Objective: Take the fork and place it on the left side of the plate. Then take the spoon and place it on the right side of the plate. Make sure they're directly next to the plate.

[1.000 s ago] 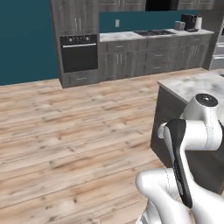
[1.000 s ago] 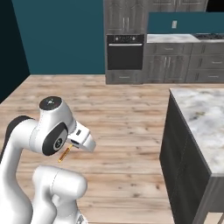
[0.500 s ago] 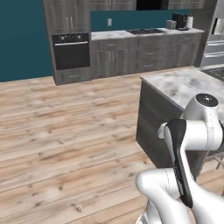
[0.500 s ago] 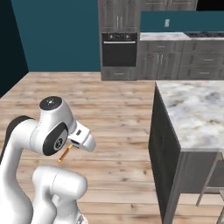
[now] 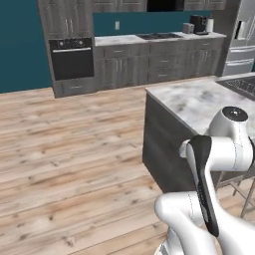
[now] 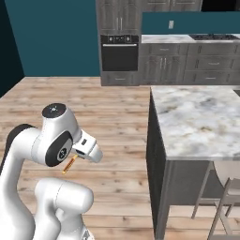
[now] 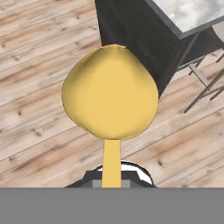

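**Spoon in the grip, bowl pointing away from the hand**

While the base faces a marble-topped island, the gripper [image 6: 92, 151] is closed tight on the thin handle of the spoon [image 7: 110, 98], with next to no gap between the jaws. In the hand view the handle rises straight from between the tips and the round golden bowl spreads out in front of the camera, so the spoon's long axis runs along the gripper's own pointing direction, bowl leading. In the right base view a short length of orange-gold handle sticks out below the hand, slanting down and toward the arm.

Beyond the spoon lies wooden floor, and past that the dark side panel and pale top of the island [image 6: 197, 119], which sits ahead and to the right of the hand. A stool [image 6: 225, 187] stands at its near corner.

Neither the plate nor the fork can be made out in these pictures, so which way the plate lies from the hand cannot be told. My judgement: setting the spoon down waits on finding the plate first.
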